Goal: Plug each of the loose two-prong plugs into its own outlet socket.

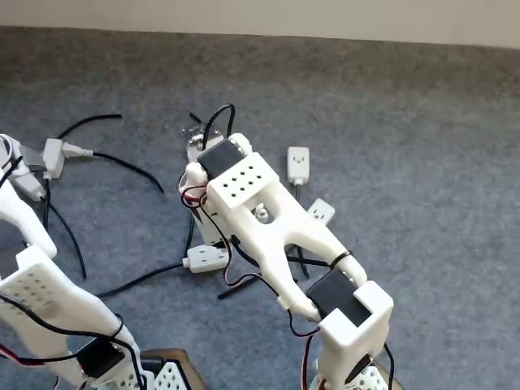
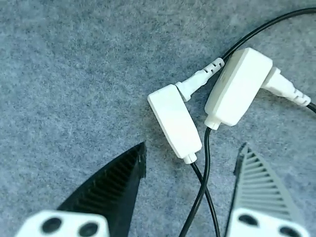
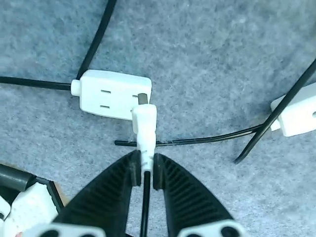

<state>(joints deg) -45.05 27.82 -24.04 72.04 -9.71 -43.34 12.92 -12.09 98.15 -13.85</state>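
**High view.** My right arm lies across the middle of the grey carpet, and my left arm runs up the left edge. A corded socket sits just beside the right arm. A spare socket and a tilted socket lie on that arm's other side.

**Left wrist view.** My left gripper hangs with its jaws wide apart, holding nothing, above two white blocks lying side by side. The slanted block has a ribbed plug joined to one end. The larger block has a second plug joined likewise (black cords trail from the opposite ends).

**Right wrist view.** My right gripper is clamped on the tail of a loose two-prong plug, where its cord leaves it. The plug's metal tip touches the edge of a slotted socket block; I cannot tell whether the prongs have entered. A thin black cord crosses beneath the plug. An edge socket lies well apart.
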